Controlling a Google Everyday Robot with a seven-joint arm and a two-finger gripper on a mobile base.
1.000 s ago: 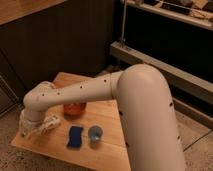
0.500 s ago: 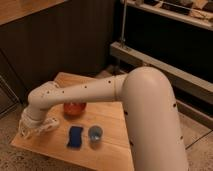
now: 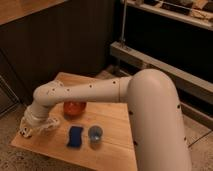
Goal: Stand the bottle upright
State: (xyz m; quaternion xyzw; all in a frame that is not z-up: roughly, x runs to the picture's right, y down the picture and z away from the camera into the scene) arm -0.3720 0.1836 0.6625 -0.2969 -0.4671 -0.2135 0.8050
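My gripper (image 3: 31, 127) is over the left end of the wooden table (image 3: 112, 125), at the end of my white arm, which reaches in from the right. A pale, whitish shape that looks like the bottle (image 3: 50, 122) is right at the gripper, on its right side. It appears to be on its side. I cannot tell whether the gripper is touching or holding it, because the wrist covers part of it.
An orange round object (image 3: 74, 107) sits just behind the arm. A flat dark-blue sponge (image 3: 75, 136) and a round blue-grey cup (image 3: 95, 133) stand near the table's front edge. Dark shelving with a metal rail (image 3: 150, 57) is at the back right.
The arm's elbow has shifted slightly to the right. The gripper stays above the table's left end by the pale bottle.
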